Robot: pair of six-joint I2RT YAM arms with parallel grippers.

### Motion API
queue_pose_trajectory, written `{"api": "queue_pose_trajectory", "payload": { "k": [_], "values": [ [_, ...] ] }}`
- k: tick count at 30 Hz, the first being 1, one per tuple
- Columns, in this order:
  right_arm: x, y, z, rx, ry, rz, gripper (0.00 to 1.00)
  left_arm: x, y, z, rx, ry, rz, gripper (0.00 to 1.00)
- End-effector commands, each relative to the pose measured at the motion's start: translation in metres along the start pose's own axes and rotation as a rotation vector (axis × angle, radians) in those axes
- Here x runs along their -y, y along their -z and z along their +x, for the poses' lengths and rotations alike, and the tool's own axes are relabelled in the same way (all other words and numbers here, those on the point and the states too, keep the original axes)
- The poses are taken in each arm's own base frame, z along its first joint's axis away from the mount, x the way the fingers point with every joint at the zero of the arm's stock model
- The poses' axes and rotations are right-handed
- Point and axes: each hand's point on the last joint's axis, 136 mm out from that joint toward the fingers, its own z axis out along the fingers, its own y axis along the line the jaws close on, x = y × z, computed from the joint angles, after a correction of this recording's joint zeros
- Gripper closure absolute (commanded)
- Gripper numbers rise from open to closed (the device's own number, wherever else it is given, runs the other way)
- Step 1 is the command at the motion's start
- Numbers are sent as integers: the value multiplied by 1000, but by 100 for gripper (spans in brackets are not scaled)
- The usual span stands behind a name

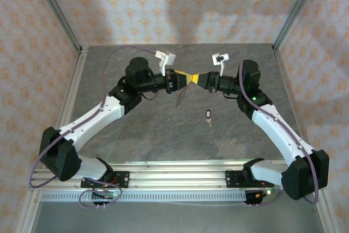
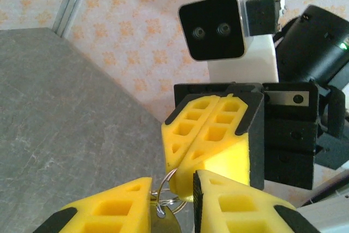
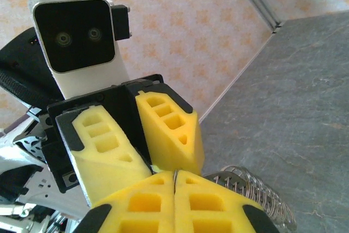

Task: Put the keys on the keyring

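Hands, two: left hand [image 1: 187,78] and right hand [image 1: 198,78]. Keyring [image 2: 163,193], one. Key [image 1: 209,115] lying loose, one. Bench [image 1: 136,129], one.

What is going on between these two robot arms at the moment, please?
The two arms meet tip to tip above the grey table. The right arm's yellow fingers are shut on the thin silvery metal keyring, while the left arm's yellow fingers stand slightly apart around it. The tiny key with a dark head and pale blade lies loose on the table, not yet on the ring.
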Motion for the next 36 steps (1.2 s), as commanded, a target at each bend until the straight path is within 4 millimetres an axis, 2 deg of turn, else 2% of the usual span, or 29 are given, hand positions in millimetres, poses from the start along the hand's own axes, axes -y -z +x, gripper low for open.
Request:
{"api": "queue_pose_trajectory", "payload": {
  "k": [1, 5, 11, 19, 25, 26, 29, 31, 33, 36],
  "values": [
    [-14, -6, -6, -44, 62, -55, 100, 69, 8, 4, -79, -109, 228, 75],
    [-20, -9, -4, -107, 59, -89, 100, 75, 10, 8, -110, -130, 257, 75],
    [-28, -9, -7, -161, 67, -97, 100, 80, 11, 16, -162, -160, 280, 84],
    [-25, -11, -9, -184, 57, -82, 100, 82, 15, 30, -260, -207, 282, 80],
    [-19, -12, -9, -177, 59, -56, 100, 79, 12, 40, -312, -203, 286, 86],
    [-19, -12, -10, -174, 60, -53, 100, 78, 12, 41, -318, -203, 283, 84],
    [-15, -13, -11, -163, 58, -31, 100, 75, 10, 46, -341, -195, 276, 70],
    [-12, -13, -13, -152, 57, -19, 100, 73, 8, 48, -353, -193, 273, 67],
    [-11, -13, -14, -140, 55, -9, 100, 72, 7, 50, -358, -193, 270, 70],
    [-8, -12, -16, -116, 53, 11, 100, 71, 4, 52, -364, -191, 269, 87]
  ]
}}
